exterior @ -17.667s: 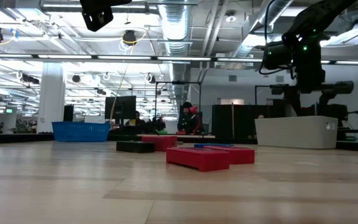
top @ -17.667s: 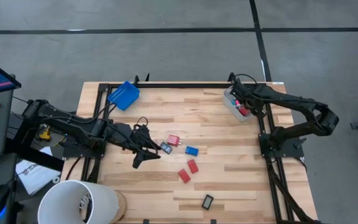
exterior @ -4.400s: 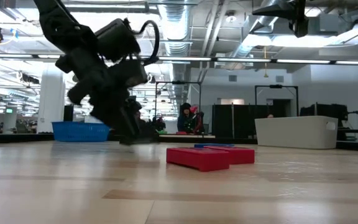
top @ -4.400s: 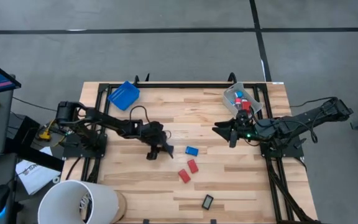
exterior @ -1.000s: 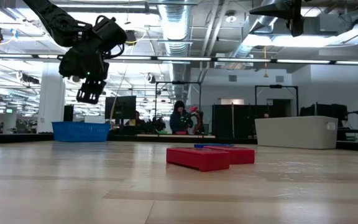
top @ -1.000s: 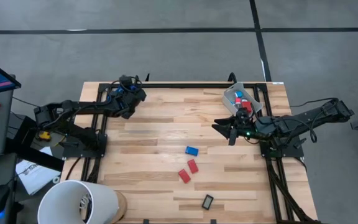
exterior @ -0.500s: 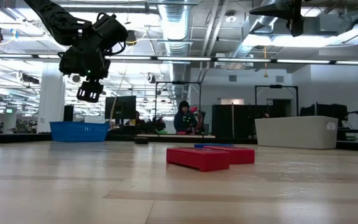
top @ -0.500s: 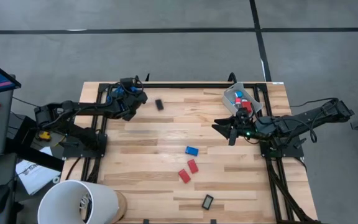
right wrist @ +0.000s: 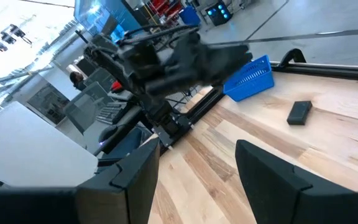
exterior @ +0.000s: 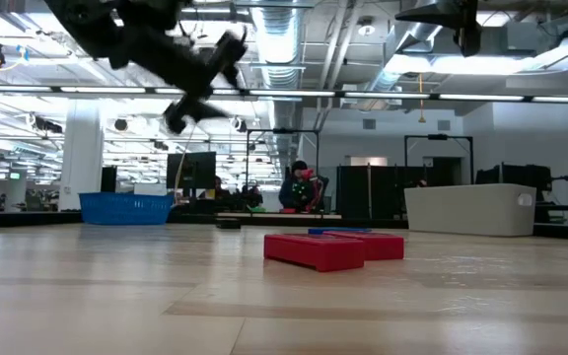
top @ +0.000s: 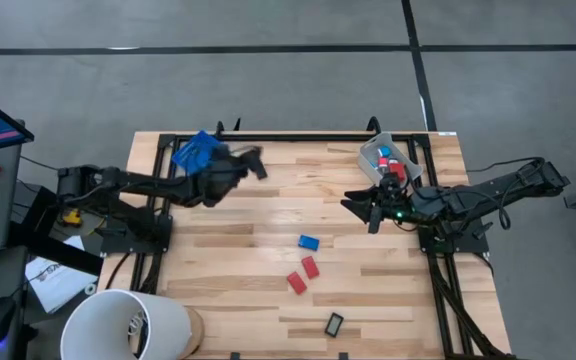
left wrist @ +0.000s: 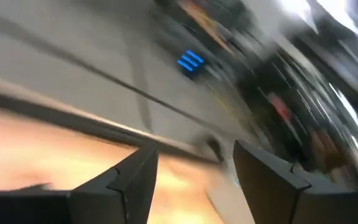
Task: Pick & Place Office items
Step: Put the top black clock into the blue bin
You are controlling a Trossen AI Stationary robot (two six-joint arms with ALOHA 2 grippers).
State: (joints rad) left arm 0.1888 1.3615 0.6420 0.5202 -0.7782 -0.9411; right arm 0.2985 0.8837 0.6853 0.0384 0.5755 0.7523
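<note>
Office items on the wooden table [top: 228, 300]: blue block [top: 309, 242] about mid-table, two red blocks [top: 310, 267] [top: 296, 283] just nearer than it, side by side, close but whether touching I can't tell. Black rectangle w/ light face [top: 334, 323] lies well apart at the near edge. Another small black piece [right wrist: 299, 112] sits on the wood toward the far left, beside the blue tray [top: 192, 150]; from overhead the L arm hides it, the R wrist cam shows it plainly. More red and blue bits [top: 392, 172] lie inside the clear grey bin [top: 376, 152] at far right.

In the low view the red blocks [exterior: 314, 250] sit in the foreground, the tray [exterior: 126, 207] on the left and the bin [exterior: 469, 209] on the right.

L gripper [top: 252, 160] is up off the table near the far-left corner, just right of the tray, blurred; fingers [left wrist: 135, 177] apart w/ nothing between them. R gripper [top: 353, 205] hangs right of centre, near the bin, pointing left; fingers [right wrist: 132, 177] spread, empty.

White bucket [top: 128, 325] stands off the near-left corner. A person [exterior: 297, 187] shows far back in the room.
</note>
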